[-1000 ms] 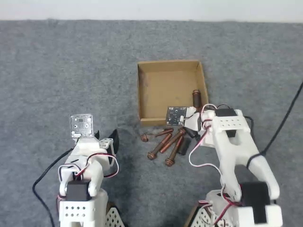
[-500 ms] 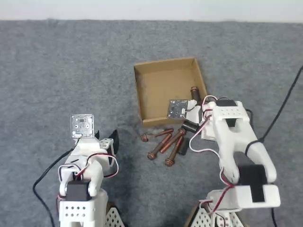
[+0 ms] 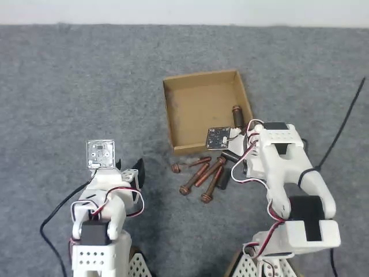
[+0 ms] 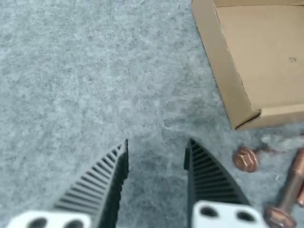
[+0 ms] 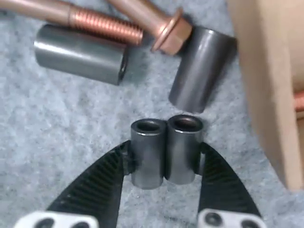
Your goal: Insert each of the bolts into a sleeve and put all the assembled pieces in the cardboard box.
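Sleeve pickup in hand: my right gripper (image 5: pixel 165 151) clamps two sleeves (image 5: pixel 148 154) at once, just beside the cardboard box (image 3: pixel 199 107), left gripper (image 4: pixel 156 159) gapes idle; next I'd judge one sleeve must be shed before fetching a bolt (image 3: pixel 196 178)

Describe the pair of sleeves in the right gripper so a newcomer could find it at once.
Find the cardboard box on the grey carpet; just outside its wall lie the copper bolts. Beside them, the right gripper is shut on the pair of sleeves. Only these two touch side by side; the other two sleeves lie apart.
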Available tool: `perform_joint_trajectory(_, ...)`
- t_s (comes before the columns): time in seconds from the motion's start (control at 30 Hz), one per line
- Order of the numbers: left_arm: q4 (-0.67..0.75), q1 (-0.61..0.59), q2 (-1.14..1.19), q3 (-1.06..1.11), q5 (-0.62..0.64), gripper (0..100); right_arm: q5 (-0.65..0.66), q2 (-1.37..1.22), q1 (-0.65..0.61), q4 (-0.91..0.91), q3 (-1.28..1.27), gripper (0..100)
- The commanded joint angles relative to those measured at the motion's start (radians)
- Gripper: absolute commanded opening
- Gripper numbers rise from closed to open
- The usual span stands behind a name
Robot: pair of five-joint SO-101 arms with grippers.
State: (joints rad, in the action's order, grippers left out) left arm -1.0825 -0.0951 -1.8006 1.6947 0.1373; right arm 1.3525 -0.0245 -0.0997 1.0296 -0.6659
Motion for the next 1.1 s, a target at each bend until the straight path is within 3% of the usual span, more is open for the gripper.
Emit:
perform_joint_trajectory(0.0,0.003,0.0,-0.002,-0.008,-0.006,18,-0.052,0.07,0.022,0.012,0.008,16.4)
perform_joint_trajectory(0.13,0.003,0.0,-0.002,-0.008,-0.006,18,-0.163,0.219,0.021,0.022,-0.003,22.7)
perform_joint_trajectory(0.23,0.003,0.0,-0.002,-0.008,-0.006,18,-0.173,0.323,0.019,0.073,-0.012,26.5)
perform_joint_trajectory(0.47,0.003,-0.002,-0.002,-0.008,-0.006,18,-0.169,0.417,0.016,0.193,-0.02,18.2)
perform_joint_trajectory(0.63,0.003,-0.002,-0.002,-0.008,-0.006,18,-0.109,0.39,0.015,0.111,-0.117,17.0)
perform_joint_trajectory(1.07,0.003,-0.002,-0.002,-0.008,-0.006,18,-0.104,0.128,0.03,-0.156,-0.149,16.9)
